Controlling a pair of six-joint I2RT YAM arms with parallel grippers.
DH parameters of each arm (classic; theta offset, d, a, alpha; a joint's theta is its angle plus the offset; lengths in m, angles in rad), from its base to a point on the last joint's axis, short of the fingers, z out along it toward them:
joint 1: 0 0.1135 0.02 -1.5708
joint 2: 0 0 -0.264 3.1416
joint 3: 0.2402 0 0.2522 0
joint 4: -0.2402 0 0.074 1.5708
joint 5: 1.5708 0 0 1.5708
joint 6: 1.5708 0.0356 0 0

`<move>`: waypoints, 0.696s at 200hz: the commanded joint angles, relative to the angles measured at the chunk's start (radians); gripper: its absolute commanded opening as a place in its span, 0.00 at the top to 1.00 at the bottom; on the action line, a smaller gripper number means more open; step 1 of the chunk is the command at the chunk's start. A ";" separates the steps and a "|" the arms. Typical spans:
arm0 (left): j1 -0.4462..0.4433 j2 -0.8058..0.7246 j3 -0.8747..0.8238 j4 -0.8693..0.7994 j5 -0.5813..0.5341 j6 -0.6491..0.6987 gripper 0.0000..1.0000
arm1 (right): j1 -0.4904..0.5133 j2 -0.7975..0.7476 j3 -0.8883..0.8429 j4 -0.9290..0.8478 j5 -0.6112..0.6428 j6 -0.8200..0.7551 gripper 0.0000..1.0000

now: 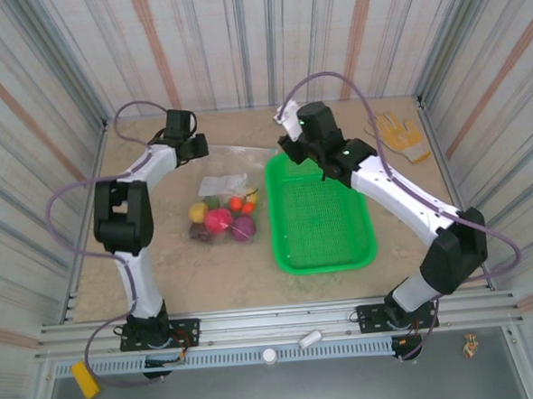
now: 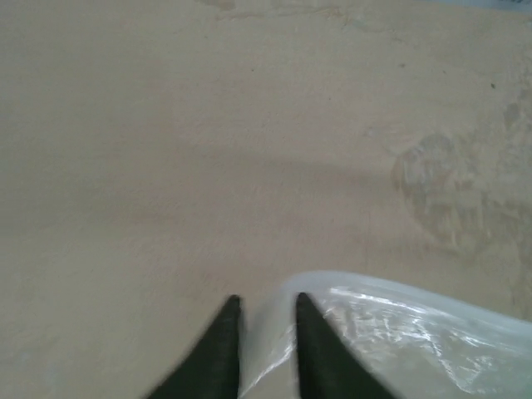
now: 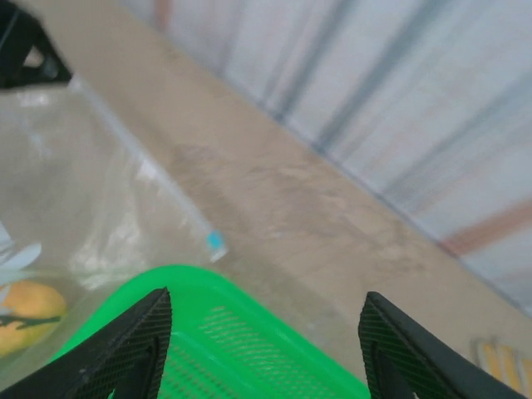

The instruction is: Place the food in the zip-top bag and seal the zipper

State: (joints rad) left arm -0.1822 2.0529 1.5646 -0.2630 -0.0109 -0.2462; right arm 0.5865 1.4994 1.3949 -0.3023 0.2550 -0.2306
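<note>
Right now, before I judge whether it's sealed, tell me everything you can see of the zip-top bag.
The zip-top bag is clear, thin, crinkled plastic lying flat on the table, just left of the green basket. The food sits bunched at its near end. The zipper runs along the far edge, ending in a blue tab. The jaws of the left gripper straddle one corner, slightly apart. Whether the strip is pressed shut is unclear.
</note>
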 commanded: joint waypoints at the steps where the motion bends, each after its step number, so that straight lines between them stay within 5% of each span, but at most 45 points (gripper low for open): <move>1: 0.026 0.036 0.052 -0.122 -0.008 0.018 0.48 | -0.117 -0.111 -0.085 -0.011 0.104 0.259 0.33; 11: 0.024 -0.008 -0.002 -0.067 -0.024 0.028 0.21 | -0.171 -0.147 -0.136 -0.018 0.094 0.316 0.31; 14: 0.022 -0.031 -0.025 -0.035 -0.027 0.033 0.05 | -0.186 -0.156 -0.152 -0.017 0.092 0.326 0.31; 17: 0.020 -0.055 -0.052 -0.001 -0.032 0.039 0.02 | -0.200 -0.166 -0.168 -0.017 0.091 0.335 0.29; 97: -0.001 -0.721 -0.539 0.399 0.038 0.166 0.01 | -0.505 -0.237 -0.444 0.071 0.039 0.354 0.29; 106: -0.004 -0.787 -0.582 0.410 -0.005 0.182 0.01 | -0.522 -0.233 -0.459 0.072 0.056 0.352 0.20; 112: 0.001 -0.820 -0.613 0.415 -0.017 0.194 0.01 | -0.537 -0.233 -0.471 0.076 0.072 0.344 0.01; 139: 0.029 -0.940 -0.740 0.387 0.092 0.287 0.01 | -0.569 -0.258 -0.545 0.127 0.086 0.277 0.00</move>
State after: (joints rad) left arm -0.1715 1.1652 0.9268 0.1474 0.0246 -0.0544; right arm 0.0399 1.2812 0.9054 -0.2329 0.3355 0.1070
